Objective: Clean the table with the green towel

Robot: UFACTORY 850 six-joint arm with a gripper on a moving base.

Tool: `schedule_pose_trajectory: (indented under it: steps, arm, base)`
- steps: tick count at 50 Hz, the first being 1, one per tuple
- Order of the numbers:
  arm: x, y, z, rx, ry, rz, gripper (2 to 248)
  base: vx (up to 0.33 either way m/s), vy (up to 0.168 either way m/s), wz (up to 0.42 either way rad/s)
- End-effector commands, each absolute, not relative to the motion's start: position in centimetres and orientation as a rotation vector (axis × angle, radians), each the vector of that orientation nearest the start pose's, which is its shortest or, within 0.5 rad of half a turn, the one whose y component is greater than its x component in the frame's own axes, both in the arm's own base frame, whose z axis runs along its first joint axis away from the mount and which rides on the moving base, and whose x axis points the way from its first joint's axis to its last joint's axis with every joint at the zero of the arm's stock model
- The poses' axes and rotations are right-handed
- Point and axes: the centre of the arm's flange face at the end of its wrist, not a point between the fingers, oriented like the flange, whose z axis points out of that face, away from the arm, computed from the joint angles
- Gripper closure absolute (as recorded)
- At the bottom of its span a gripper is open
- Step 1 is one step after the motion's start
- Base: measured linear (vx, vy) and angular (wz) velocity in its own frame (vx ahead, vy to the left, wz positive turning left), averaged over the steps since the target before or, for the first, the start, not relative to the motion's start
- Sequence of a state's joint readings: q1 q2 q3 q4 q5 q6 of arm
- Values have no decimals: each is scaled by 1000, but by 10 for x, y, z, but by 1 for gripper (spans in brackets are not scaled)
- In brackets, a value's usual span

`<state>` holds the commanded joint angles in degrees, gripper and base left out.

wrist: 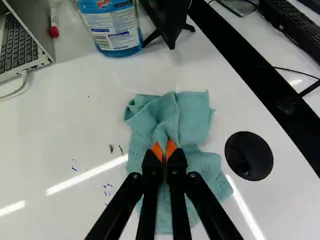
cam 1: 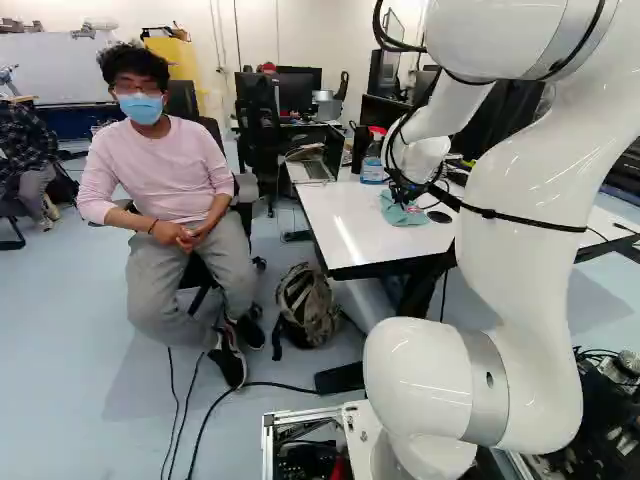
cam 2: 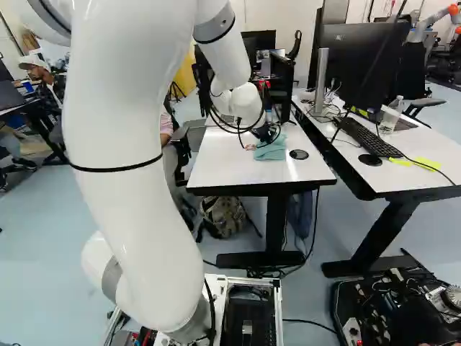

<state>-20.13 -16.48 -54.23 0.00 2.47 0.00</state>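
Note:
My gripper (cam 2: pixel 265 135) is low over the white table (cam 2: pixel 223 169) in the right base view. In the wrist view the gripper (wrist: pixel 164 152) is shut on a pinched fold of the green towel (wrist: pixel 192 120), its orange pads meeting the cloth from both sides. The towel lies crumpled on the table (wrist: pixel 65 125), spread ahead of and under the fingers. Small dark and blue ink marks (wrist: pixel 75 166) show on the tabletop beside the towel.
A blue spray bottle (wrist: pixel 115 30), a laptop (wrist: pixel 22 42) and a red-capped marker (wrist: pixel 54 27) stand or lie beyond the towel. A round black grommet (wrist: pixel 248 156) is beside it. A seated person (cam 1: pixel 165 200) is left of the table.

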Motion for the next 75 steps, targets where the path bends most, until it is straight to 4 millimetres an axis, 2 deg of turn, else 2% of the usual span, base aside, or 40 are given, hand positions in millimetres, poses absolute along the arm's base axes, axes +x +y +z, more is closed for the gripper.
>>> schedule_pose_trajectory:
  steps: [61,75]
  arm:
    - [514,-188,423,-3028,537,-1079,222]
    - [520,-172,423,-3025,489,-1079,222]
  base:
    - [0,0,0]
    - [0,0,0]
